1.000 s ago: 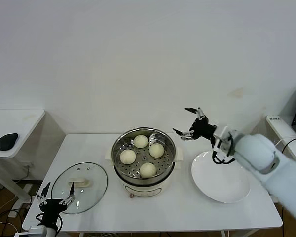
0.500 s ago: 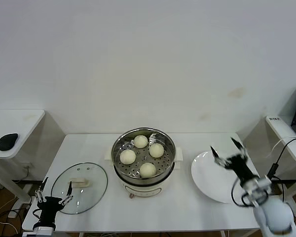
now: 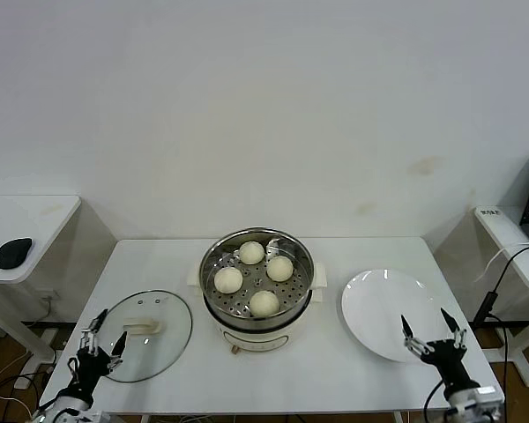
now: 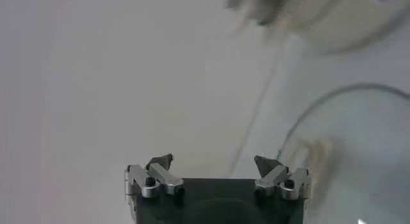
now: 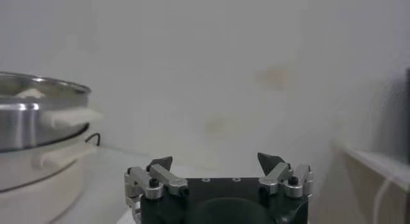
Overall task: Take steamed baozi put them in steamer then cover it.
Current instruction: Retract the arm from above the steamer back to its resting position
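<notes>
Four buns (image 3: 254,278) sit in the steamer (image 3: 257,290), uncovered. The lid (image 3: 143,334) lies left, near my open left gripper (image 3: 99,345). My right gripper (image 3: 432,333), open, hangs beside the plate (image 3: 383,308).

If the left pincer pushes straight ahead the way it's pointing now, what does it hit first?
Possibly the wall behind the table, though I can't be sure: the open left pincer sits at the table's near-left edge pointing almost level. It is well above the table, so it might pass over the glass, but its exact clearance is unclear.
</notes>
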Tool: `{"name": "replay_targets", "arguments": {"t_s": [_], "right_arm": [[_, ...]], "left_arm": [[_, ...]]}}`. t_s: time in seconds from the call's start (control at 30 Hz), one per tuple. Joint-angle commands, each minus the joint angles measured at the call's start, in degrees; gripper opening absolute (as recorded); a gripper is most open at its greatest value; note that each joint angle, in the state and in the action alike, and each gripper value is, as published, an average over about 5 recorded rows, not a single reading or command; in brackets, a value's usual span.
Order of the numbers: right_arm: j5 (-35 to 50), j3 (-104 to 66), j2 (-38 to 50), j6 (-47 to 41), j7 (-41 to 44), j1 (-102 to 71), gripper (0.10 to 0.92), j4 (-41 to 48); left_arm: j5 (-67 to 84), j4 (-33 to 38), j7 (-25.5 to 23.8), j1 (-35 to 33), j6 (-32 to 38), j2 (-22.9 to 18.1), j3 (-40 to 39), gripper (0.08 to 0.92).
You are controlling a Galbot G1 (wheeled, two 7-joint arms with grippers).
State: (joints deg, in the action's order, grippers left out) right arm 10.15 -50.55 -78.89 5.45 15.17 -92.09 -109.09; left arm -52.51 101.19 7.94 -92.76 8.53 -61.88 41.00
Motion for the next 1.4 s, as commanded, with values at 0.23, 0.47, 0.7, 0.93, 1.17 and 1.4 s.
{"name": "replay_targets", "arguments": {"t_s": [0.23, 0.47, 0.7, 0.93, 1.17, 1.4], "right_arm": [[-1.79, -1.90, -4.93, 0.77, 0.47, -3.59, 0.823, 0.12], [-2.88, -1.54, -5.48, 0.53, 0.53, -3.69, 0.823, 0.65], [-3.68, -1.32, -5.87, 0.71, 0.71, -3.99, 0.823, 1.01], [-4.42, -1.21, -6.21, 1.08, 0.83, -4.00, 0.823, 1.74], [-5.38, -1.19, -6.54, 1.36, 1.03, -4.19, 0.823, 1.94], [-5.61, -1.17, -6.63, 1.42, 1.12, -4.19, 0.823, 2.09]], "left_arm": [[-16.37, -9.76, -2.54, 8.54, -0.59, 2.43, -4.21, 0.823], [-15.69, -12.28, -2.20, 12.79, -0.93, 2.51, -5.99, 0.823], [-15.52, -14.17, -2.19, 17.01, -1.91, 2.83, -8.01, 0.823], [-14.07, -16.19, -2.56, 19.76, -2.50, 2.36, -9.51, 0.823], [-13.08, -19.49, -2.40, 21.69, -2.52, 1.19, -10.26, 0.812], [-12.24, -21.46, -1.64, 21.40, -2.40, 0.75, -10.56, 0.645]]}}
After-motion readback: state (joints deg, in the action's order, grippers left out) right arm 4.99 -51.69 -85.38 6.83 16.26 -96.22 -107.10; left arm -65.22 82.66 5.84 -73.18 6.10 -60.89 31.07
